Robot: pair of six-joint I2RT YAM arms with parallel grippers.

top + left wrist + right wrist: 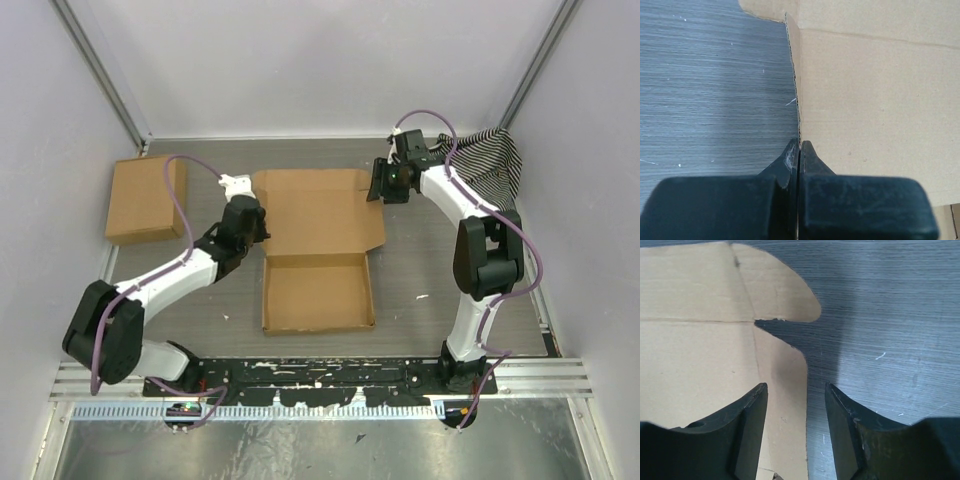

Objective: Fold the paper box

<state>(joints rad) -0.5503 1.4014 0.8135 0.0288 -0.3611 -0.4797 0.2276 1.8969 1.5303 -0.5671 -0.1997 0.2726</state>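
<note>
The paper box (318,240) lies mid-table. Its near half is a shallow tray, and its far half is a flat lid panel with side flaps. My left gripper (258,224) is shut on the lid's left flap. In the left wrist view the flap's corrugated edge (796,90) stands upright and runs into my closed left gripper (799,145), with the panel (875,100) to its right. My right gripper (384,186) is open at the lid's right side. In the right wrist view the right gripper (796,387) straddles the rounded right flap's edge (790,405), which lies flat.
A ready-formed brown cardboard box (146,198) sits at the far left by the wall. A black-and-white striped cloth (495,160) is bunched in the far right corner. Walls enclose three sides. The metal base rail (320,375) runs along the near edge.
</note>
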